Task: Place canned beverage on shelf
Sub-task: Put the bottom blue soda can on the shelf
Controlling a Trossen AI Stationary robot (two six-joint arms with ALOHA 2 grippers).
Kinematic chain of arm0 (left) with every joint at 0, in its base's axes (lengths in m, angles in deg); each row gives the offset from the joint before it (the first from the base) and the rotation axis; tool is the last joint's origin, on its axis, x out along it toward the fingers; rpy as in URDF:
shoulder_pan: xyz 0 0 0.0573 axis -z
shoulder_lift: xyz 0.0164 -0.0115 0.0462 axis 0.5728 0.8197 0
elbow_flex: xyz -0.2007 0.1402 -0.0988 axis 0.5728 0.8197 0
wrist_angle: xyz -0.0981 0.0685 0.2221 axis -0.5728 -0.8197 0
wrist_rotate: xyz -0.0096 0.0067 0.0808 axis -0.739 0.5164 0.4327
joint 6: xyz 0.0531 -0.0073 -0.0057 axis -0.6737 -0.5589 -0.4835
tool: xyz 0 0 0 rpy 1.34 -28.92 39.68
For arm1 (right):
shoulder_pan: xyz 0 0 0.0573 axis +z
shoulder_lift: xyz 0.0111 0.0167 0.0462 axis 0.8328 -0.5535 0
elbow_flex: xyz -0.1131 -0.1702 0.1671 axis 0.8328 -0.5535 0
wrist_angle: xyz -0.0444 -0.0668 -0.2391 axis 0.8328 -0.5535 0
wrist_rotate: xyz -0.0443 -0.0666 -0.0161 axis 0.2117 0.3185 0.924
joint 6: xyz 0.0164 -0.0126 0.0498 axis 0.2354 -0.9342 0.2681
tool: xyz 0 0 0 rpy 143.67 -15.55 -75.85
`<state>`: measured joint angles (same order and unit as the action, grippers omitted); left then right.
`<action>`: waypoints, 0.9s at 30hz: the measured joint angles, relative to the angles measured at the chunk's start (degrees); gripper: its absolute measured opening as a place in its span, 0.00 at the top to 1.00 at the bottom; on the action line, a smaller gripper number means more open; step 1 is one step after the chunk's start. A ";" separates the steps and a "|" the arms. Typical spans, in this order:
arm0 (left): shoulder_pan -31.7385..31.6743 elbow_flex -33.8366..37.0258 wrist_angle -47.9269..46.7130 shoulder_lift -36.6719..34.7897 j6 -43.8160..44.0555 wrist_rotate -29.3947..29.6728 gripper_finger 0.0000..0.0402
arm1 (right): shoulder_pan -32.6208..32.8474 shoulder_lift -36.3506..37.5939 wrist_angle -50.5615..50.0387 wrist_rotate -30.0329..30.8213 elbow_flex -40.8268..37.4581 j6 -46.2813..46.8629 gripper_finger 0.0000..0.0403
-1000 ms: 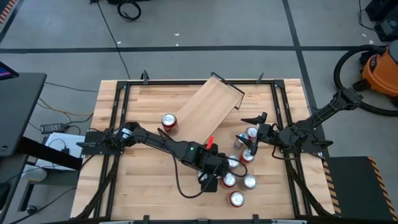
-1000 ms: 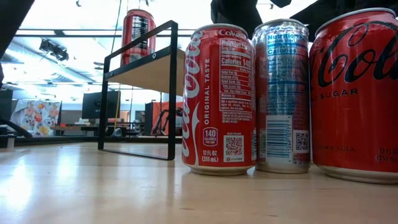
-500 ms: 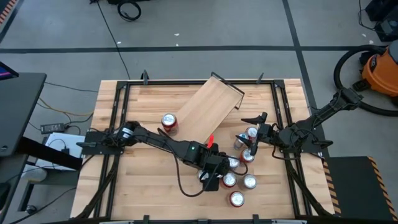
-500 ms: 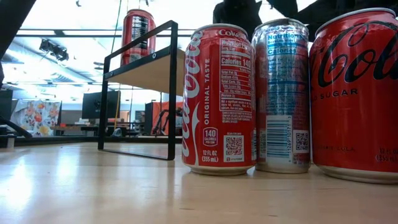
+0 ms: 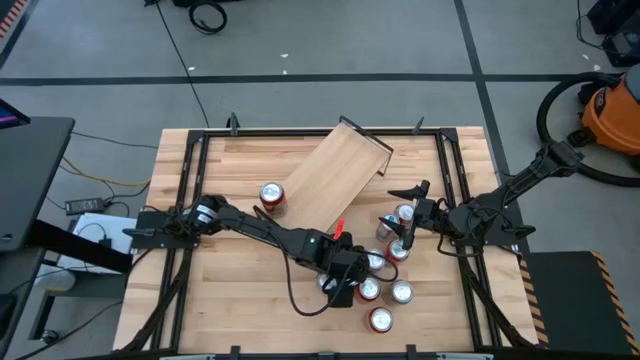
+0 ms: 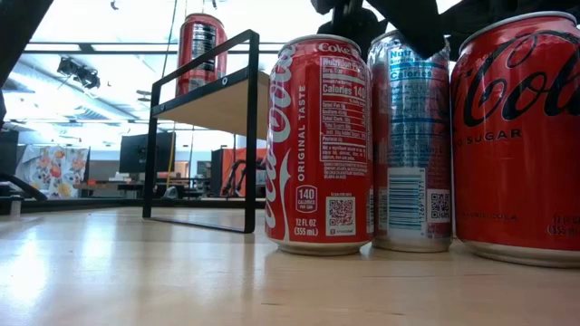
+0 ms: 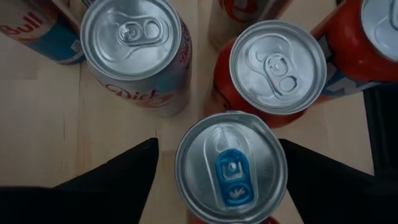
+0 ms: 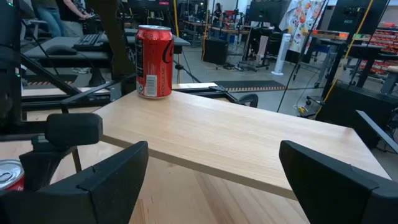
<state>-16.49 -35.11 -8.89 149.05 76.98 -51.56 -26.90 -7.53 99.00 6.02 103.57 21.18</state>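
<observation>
- My left gripper (image 7: 217,155) hangs over the cluster of cans near the table's front right, fingers spread wide on either side of a silver-topped can with a blue pull tab (image 7: 231,167), not touching it.
- Just beyond it stand a silver can (image 7: 138,53) whose side reads "Diet" in red script, and a red can (image 7: 277,71) with a plain silver lid; a blue-and-silver can (image 7: 37,28) shows "Bull" on its side.
- From table height, the nearest labels read "Coke ORIGINAL TASTE", "12 FL OZ (355 mL)" and "140 calories per can" on one red can (image 6: 319,145), and "SUGAR" on a bigger-looking red can (image 6: 517,136).
- The shelf (image 5: 330,180) lies at an angle across the table's far middle, with one red can (image 8: 153,61) standing at its end.
- My right gripper (image 8: 211,180) waits at the table's right side, fingers wide apart and holding nothing.
</observation>
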 joint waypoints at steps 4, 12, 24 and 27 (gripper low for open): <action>-0.05 0.00 -0.11 0.00 -0.01 -0.13 0.31 | 0.00 0.00 -0.02 0.02 0.00 0.05 0.07; -0.72 -0.84 -1.74 -0.04 -1.17 -0.19 0.40 | 0.00 0.00 -0.04 0.02 0.00 0.22 0.07; -3.12 -10.69 -10.49 0.00 -5.02 2.29 0.40 | 0.00 0.01 -0.07 0.04 0.00 0.04 0.07; -4.16 -14.28 -14.00 0.00 -5.48 2.55 0.40 | 0.42 0.09 -0.06 0.08 0.00 -0.02 0.07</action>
<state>-20.65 -49.39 -22.89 149.05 71.50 -49.02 -26.47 -7.44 98.94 6.10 103.57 21.16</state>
